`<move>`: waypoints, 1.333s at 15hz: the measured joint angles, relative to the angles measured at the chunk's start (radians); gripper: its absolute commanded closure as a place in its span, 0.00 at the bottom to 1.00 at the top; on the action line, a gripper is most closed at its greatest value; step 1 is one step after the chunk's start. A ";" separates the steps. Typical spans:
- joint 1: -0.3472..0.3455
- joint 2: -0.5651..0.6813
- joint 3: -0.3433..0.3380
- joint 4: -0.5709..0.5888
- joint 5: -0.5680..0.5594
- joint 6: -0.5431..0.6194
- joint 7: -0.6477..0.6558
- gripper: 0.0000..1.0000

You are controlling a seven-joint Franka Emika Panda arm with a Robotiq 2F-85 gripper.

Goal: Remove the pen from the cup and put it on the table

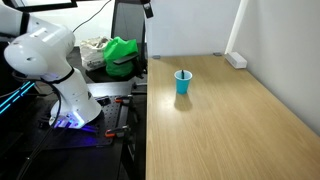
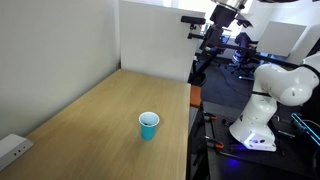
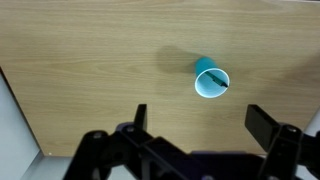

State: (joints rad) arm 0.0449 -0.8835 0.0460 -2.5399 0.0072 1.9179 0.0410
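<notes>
A small blue cup (image 1: 183,82) stands upright on the wooden table (image 1: 230,130); it also shows in an exterior view (image 2: 148,125) and in the wrist view (image 3: 211,80). A dark pen (image 3: 213,78) lies inside the cup, seen from above across its mouth. My gripper (image 3: 201,122) is open and empty, high above the table, with the cup beyond its fingertips. In both exterior views the arm's base and lower links show; the gripper itself is partly in frame at the top edge.
A white power strip (image 1: 236,60) lies at the table's edge by the wall, also in an exterior view (image 2: 12,150). A white partition (image 2: 155,40) stands at the table's far end. A green object (image 1: 122,55) and cluttered equipment sit beside the robot base (image 1: 70,100).
</notes>
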 measured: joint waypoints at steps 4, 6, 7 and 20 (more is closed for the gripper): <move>0.000 0.003 0.002 -0.009 -0.009 0.063 0.000 0.00; 0.000 0.007 0.005 -0.020 -0.028 0.107 -0.002 0.00; 0.000 0.010 0.005 -0.025 -0.041 0.127 -0.006 0.00; 0.058 0.106 -0.098 -0.086 -0.160 0.360 -0.455 0.00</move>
State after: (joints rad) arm 0.1031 -0.7773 -0.0522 -2.6264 -0.1528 2.2774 -0.4139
